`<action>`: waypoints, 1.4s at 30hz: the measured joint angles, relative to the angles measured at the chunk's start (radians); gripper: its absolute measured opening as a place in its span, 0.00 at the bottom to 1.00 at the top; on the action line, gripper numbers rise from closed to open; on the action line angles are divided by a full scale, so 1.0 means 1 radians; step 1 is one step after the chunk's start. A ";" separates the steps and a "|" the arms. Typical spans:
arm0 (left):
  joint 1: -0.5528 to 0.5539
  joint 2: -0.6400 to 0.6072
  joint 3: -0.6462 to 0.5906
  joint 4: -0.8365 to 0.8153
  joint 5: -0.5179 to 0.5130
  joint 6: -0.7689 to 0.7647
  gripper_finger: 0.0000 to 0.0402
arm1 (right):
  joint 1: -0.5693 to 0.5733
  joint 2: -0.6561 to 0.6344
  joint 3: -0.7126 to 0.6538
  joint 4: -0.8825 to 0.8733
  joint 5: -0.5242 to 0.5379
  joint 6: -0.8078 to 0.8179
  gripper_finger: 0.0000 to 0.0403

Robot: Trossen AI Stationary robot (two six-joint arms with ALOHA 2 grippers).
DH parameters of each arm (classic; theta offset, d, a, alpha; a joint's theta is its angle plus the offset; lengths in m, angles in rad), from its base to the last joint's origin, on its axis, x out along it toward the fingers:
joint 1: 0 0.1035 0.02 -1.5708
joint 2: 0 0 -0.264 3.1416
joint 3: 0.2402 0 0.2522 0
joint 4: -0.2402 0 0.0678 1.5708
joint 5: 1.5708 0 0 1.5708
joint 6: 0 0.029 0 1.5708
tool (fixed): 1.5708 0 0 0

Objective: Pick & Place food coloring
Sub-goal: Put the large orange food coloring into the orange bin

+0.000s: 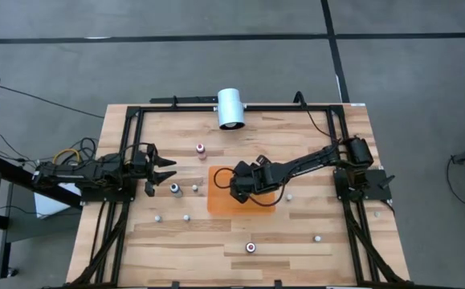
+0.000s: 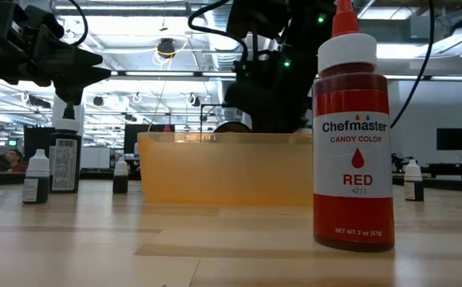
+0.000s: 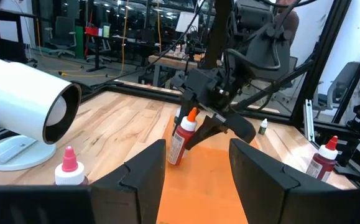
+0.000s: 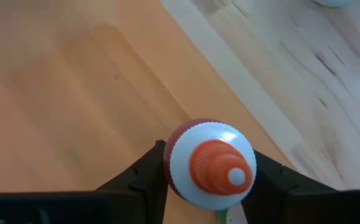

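- Nearest the low camera stands a red bottle (image 2: 353, 135), upright and alone, at 6 o'clock on the table (image 1: 296, 136).
- Right gripper (image 1: 244, 183) is at the table's middle, over the mat (image 1: 220, 202). Its jaws are closed on a second bottle (image 4: 211, 163), red-bodied with a white cap and orange tip, one finger on each side just under the cap.
- Whether that base touches the mat, I cannot tell; from the left wrist it looks tilted.
- Left gripper (image 1: 166, 172) waits at 9 o'clock with its jaws part open and nothing between them.
- Handling, as I judge it: a light plastic squeeze bottle with a body that gives a little and a smooth label that may slip. It is tall and narrow, so easy to topple. The best hold is on the body just below the cap, with modest squeeze.
- Count from above: one bottle held and about eight loose ones (image 1: 201, 148) scattered from 11 round to 4 o'clock, several too small to tell colours.
- One mat, one white cylinder (image 1: 231, 108) at 12 o'clock, two arms.
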 joint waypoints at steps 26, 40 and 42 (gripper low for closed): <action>0.000 0.002 0.000 0.000 0.000 0.000 0.42 | 0.000 -0.001 0.000 -0.052 -0.003 -0.007 0.44; 0.000 0.002 0.000 0.000 0.000 0.000 0.42 | 0.000 -0.002 0.000 -0.049 -0.045 -0.007 0.51; 0.000 0.002 0.000 0.000 0.000 0.000 0.42 | 0.000 -0.002 0.000 -0.049 -0.059 -0.003 0.50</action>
